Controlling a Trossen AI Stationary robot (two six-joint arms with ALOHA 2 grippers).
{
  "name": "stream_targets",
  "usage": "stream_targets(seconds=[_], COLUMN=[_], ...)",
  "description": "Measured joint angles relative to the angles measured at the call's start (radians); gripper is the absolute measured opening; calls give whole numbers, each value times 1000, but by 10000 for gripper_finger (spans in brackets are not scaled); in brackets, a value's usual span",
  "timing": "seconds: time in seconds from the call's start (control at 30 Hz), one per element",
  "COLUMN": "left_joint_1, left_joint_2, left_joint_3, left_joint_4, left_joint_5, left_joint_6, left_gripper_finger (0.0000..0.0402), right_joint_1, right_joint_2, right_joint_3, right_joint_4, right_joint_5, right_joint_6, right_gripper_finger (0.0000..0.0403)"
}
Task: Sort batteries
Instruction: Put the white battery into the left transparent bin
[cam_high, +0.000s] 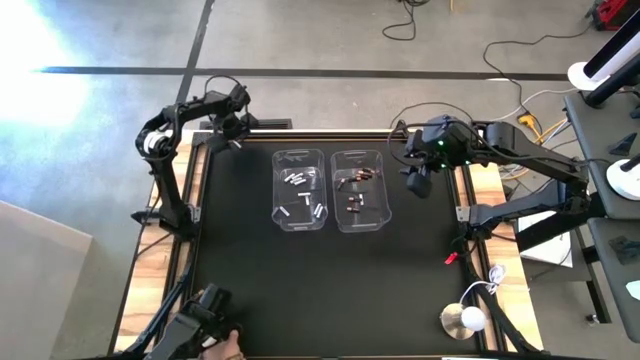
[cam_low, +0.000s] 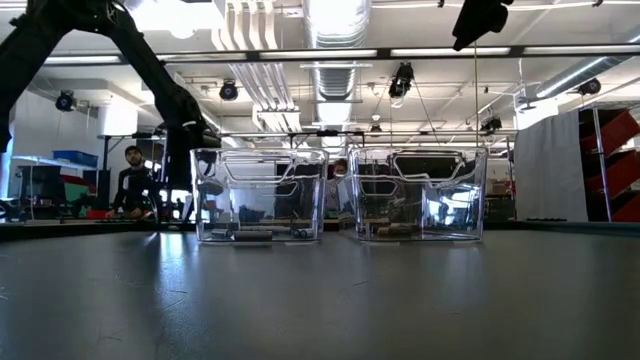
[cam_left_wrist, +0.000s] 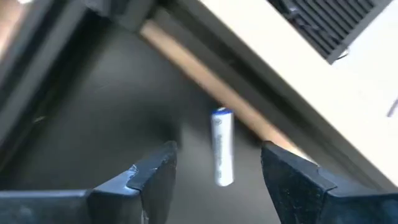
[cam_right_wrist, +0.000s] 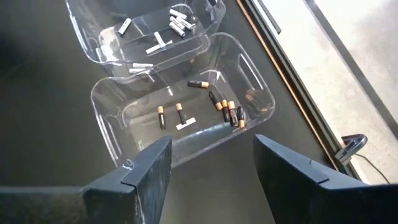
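Left wrist view: a single silvery-white cylindrical battery with a blue end (cam_left_wrist: 221, 148) is seen lying on the black tabletop (cam_left_wrist: 106, 124), just ahead of the left gripper (cam_left_wrist: 217, 171), whose fingers (cam_left_wrist: 155, 177) stand apart with nothing between them. This cell lies near the wooden edge strip of the tabletop, at the far left corner, well apart from the bins. In the high view the left gripper (cam_high: 228, 128) is placed over that same corner.

Farther out, two clear plastic bins are set side by side in the middle of the tabletop. Silvery-white batteries (cam_high: 303, 190) are held in the left clear bin (cam_high: 298, 155), and dark batteries with copper-red ends (cam_right_wrist: 227, 112) are held in the right clear bin (cam_right_wrist: 118, 134). The right gripper (cam_high: 417, 178) hangs just beside the right bin, above the tabletop; its fingers (cam_right_wrist: 149, 171) are apart and empty.

Sorting is judged nearly done, with the stray silvery cell as the piece in hand. The next move calls for the left fingers to be lowered astride the cell, closed across its body, and the cell carried to the left bin.
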Motion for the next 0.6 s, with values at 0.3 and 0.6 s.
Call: stream_targets(seconds=[0.3,0.6], left_joint_1=[4,5], left_joint_2=[-2,-6], left_joint_3=[-33,-51], left_joint_4=[52,76], left_joint_5=[3,24], left_joint_6=[-8,-8], left_gripper_finger=[164,90], right_joint_1=[0,0], right_joint_2=[1,1], right_joint_3=[0,0], right_joint_4=[7,7], right_joint_5=[4,4], right_joint_6=[49,78], right_gripper_finger=[210,198])
